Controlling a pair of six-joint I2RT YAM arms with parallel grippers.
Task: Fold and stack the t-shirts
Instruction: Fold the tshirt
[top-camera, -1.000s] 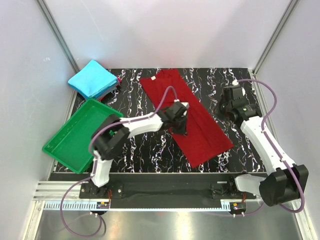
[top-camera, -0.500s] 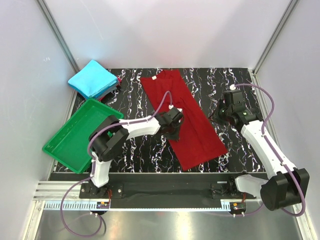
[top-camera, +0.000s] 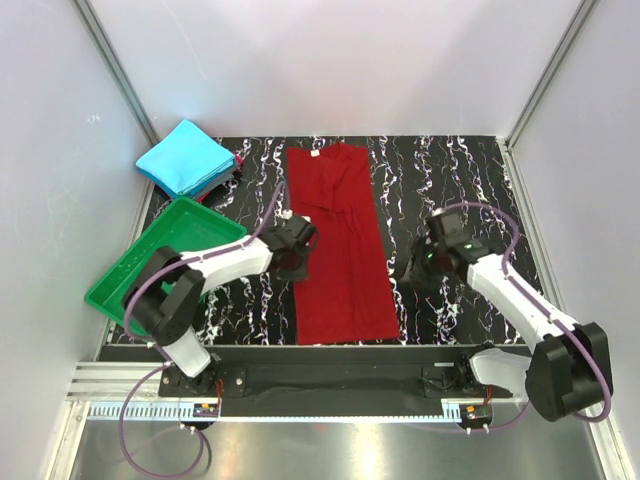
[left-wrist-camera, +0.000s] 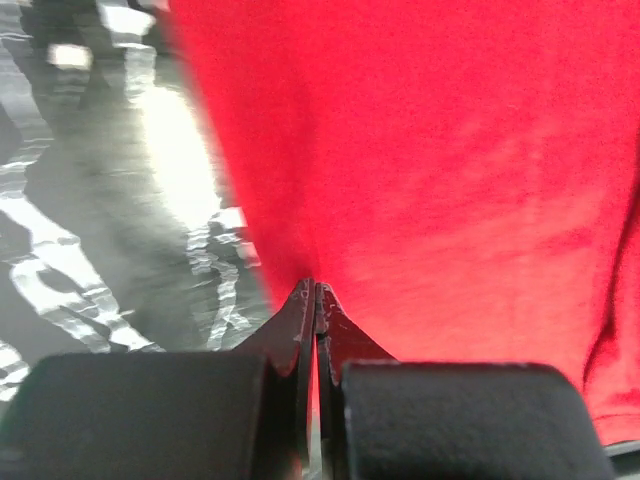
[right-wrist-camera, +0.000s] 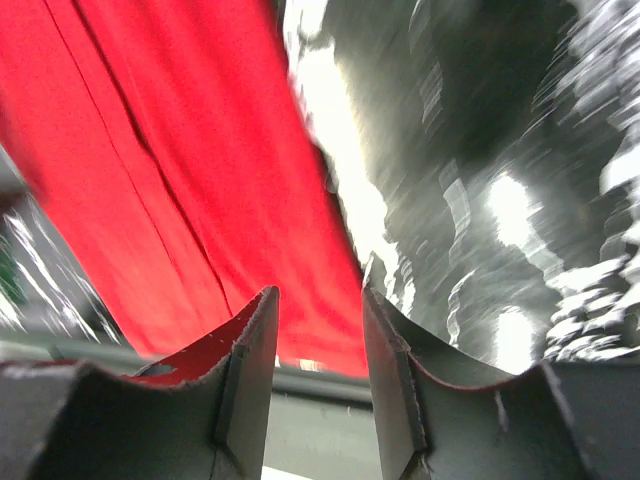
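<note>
Red shirt (top-camera: 340, 250) lies as a long strip on the tabletop (top-camera: 450, 170), left jaws pressed together pinching its left edge, right jaws spread empty beside its right edge; a one-sided pull could skew or bunch it.

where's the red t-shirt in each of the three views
Top external: the red t-shirt lies as a long strip mid-table, between the two arms.
Left wrist: it fills the upper right, its edge meeting the shut left hand.
Right wrist: upper left, beyond the open right hand.
Shared landmark: the black marbled table top beside the shirt's edge.
</note>
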